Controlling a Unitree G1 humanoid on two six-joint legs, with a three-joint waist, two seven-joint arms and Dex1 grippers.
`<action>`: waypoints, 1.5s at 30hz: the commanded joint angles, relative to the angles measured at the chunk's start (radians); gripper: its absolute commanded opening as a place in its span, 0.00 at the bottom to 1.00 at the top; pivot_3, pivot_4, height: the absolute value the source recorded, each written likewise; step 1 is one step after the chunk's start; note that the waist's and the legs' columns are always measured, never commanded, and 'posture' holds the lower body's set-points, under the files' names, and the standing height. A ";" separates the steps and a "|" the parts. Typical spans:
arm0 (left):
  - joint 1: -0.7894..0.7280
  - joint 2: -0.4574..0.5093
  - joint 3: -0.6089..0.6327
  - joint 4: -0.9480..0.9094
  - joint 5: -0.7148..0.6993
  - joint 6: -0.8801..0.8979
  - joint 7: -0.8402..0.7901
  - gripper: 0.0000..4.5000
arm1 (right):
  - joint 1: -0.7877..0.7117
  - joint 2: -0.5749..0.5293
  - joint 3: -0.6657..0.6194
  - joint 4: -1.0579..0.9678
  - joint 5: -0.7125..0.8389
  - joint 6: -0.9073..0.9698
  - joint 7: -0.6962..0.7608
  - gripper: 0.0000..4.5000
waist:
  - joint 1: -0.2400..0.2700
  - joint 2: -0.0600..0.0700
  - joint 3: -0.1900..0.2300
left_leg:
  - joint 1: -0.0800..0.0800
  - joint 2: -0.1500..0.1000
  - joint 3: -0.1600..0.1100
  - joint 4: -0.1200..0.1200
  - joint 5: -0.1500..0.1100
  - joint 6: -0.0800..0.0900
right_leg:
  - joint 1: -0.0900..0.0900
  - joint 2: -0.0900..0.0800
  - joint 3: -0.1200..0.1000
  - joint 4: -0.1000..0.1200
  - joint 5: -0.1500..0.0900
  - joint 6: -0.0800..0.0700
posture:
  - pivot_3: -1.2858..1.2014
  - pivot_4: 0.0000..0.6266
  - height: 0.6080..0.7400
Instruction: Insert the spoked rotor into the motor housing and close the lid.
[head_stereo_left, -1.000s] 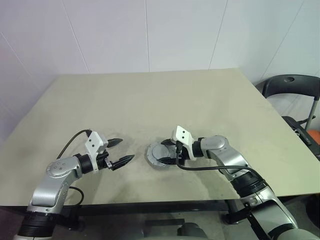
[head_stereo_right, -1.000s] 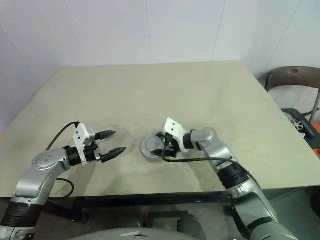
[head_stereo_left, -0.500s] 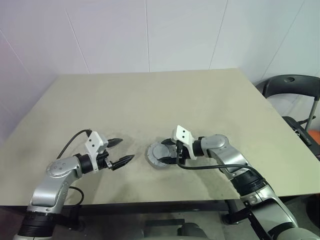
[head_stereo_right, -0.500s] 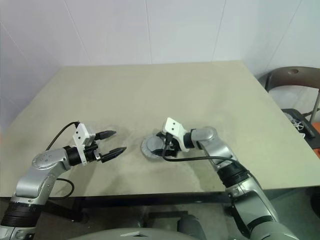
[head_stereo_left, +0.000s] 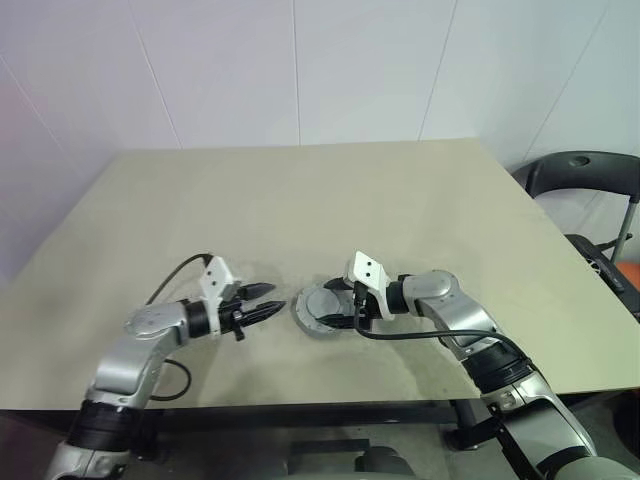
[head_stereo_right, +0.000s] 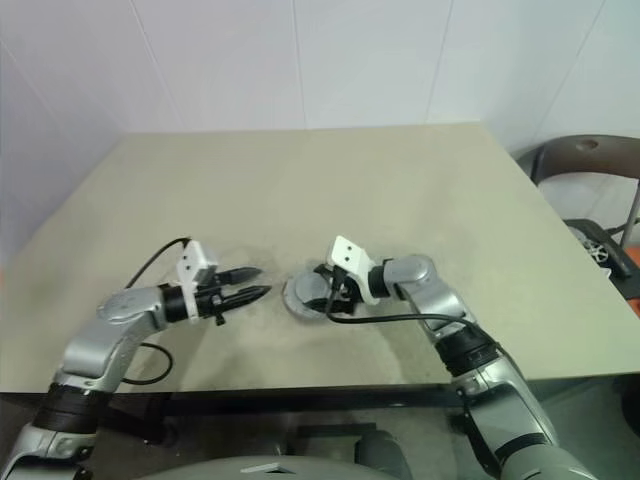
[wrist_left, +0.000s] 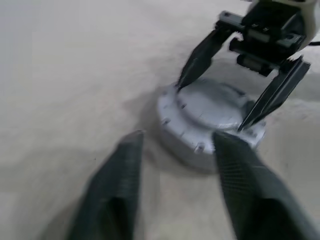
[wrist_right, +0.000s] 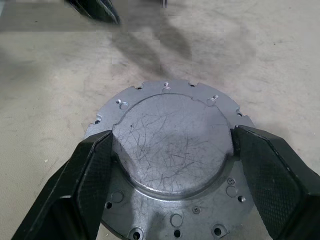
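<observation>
Two grippers now crowd the middle of the table (head_stereo_left: 420, 200), where a second ago the left one sat well off to the left with its black fingers spread wide. The left gripper (head_stereo_left: 270, 309) has swung right toward the centre and narrowed as it came; its fingertips now stand only a small gap apart, holding nothing, pointing at the left edge of the grey disc and just short of it. In the left wrist view the two dark fingers (wrist_left: 117, 190) rise in front of that disc with bare tabletop between them. The grey round disc, the lid (head_stereo_left: 322, 306), lies flat near the front edge of the table, exactly where it lay before; from the right wrist view its scratched raised centre and a rim dotted with small holes are plain, and it appears seated on a thicker round body, though whether that is the motor housing I cannot tell, since no windings show. The right gripper (head_stereo_left: 345, 307) has not budged: it reaches in from the right, its fingers (wrist_right: 85, 180) spread wide and straddling the lid's raised centre, one on each side, close against it; whether they actually press on it is not clear. A dark chair (head_stereo_left: 585, 180) stands off the table's far right corner.
</observation>
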 joint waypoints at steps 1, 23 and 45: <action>-0.050 -0.012 -0.039 0.033 0.052 -0.030 0.008 0.18 | 0.012 -0.011 0.005 0.005 -0.012 0.010 0.005 0.78 | 0.000 0.000 0.000 | 0.000 0.000 0.000 0.000 0.000 0.000 | 0.000 0.000 0.000 0.000 0.000 0.000 | 0.52 0.00 1.00; -0.168 -0.078 -0.153 0.214 0.191 -0.054 -0.007 0.00 | 0.016 -0.014 0.008 -0.006 -0.007 0.026 0.015 0.78 | 0.002 -0.001 -0.001 | 0.001 0.000 0.000 0.000 0.000 0.000 | 0.002 0.000 0.000 0.000 0.000 0.000 | 0.52 0.00 1.00; -0.150 -0.073 -0.165 0.181 0.196 -0.028 -0.023 0.00 | -0.026 0.020 -0.107 -0.033 0.101 0.122 -0.026 1.00 | 0.001 -0.001 -0.003 | 0.006 0.000 0.000 0.000 0.000 0.000 | 0.006 0.000 0.000 0.000 0.000 0.000 | 0.52 0.00 1.00</action>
